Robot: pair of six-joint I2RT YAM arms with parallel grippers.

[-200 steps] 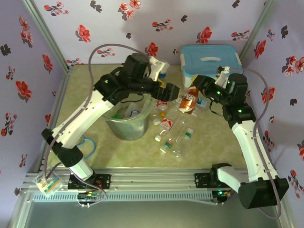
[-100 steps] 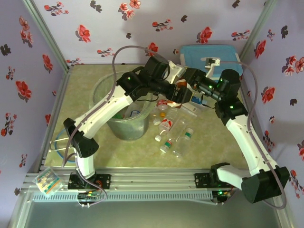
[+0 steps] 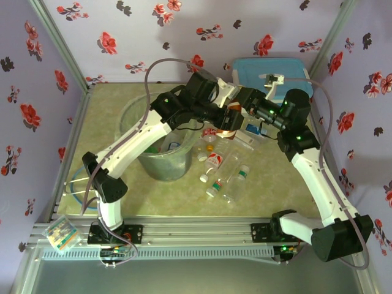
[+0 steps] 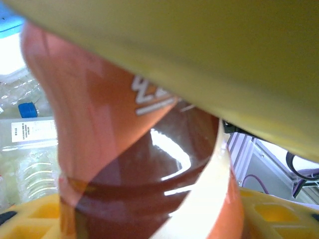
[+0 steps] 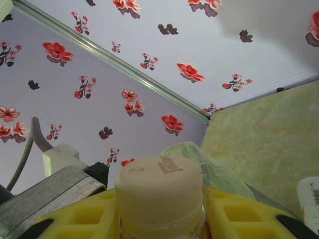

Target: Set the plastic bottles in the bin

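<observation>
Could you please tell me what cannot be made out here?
- Left wrist: the orange-labelled bottle is too close and blurred to read its label.
- Top view: arms crowd the bottle; whether the left gripper grips it is unclear.
- Right wrist: the bottom edge cuts off the bottle below its cap.
- Top view: the left arm hides part of the bin.

On the cream bottle cap [image 5: 159, 186] I make out small red print that looks like NESTLE beside a ringed mark; the white lettering on the orange bottle label [image 4: 94, 99] is cut off, and the fine print on a white label [image 4: 30, 132] is too small for me.
</observation>
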